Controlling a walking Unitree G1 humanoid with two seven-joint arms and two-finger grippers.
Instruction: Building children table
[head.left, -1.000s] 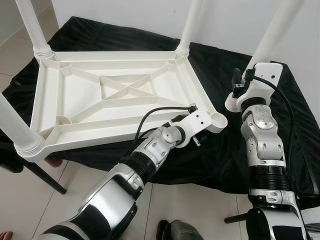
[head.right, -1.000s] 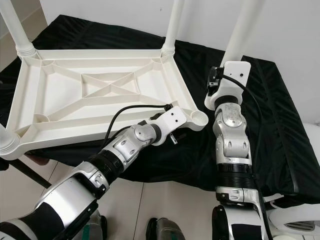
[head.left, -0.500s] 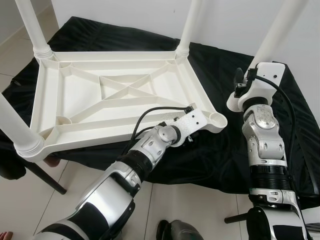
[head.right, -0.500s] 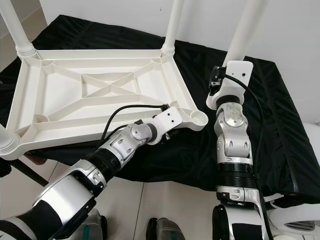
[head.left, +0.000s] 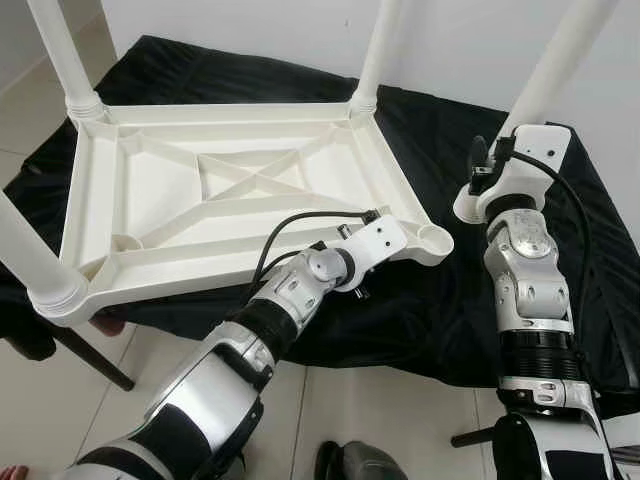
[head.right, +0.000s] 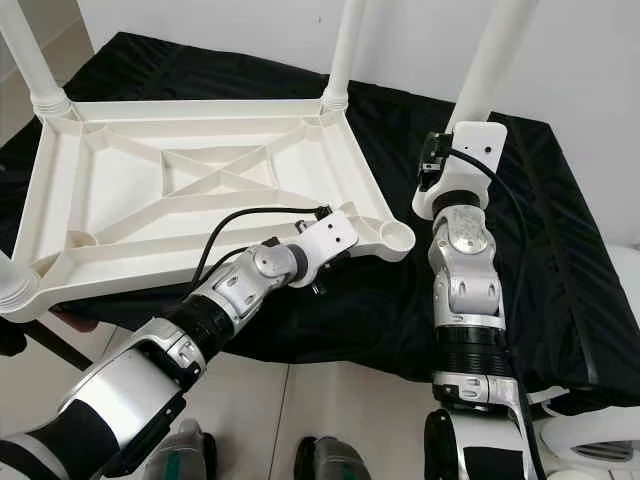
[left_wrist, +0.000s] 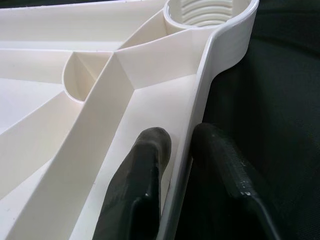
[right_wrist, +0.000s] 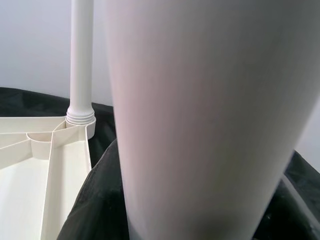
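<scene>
A white plastic children's table lies upside down on a black cloth across the upper left and middle of the frame, its ribbed underside facing up with a cross of ribs at the centre. Three white legs stand up from its corners: one at the upper left, one at the top middle, and one at the lower left edge. The corner nearest the robot's right, in the middle of the frame, holds an empty threaded socket. The left claw is at the table's rim just short of that socket, open around the rim wall: one black finger lies inside the tray-like underside a little clear of the wall, the other outside over the cloth. In the head views the left wrist sits low on the near long edge of the table, the arm reaching up from the lower left. The right claw is in the right part of the frame, closed around a fourth white leg that rises tilted toward the upper right corner; its flared lower end sits just above the cloth, beside and apart from the empty socket. The right wrist view has that leg close up, with a far standing leg and the table's corner behind it.
</scene>
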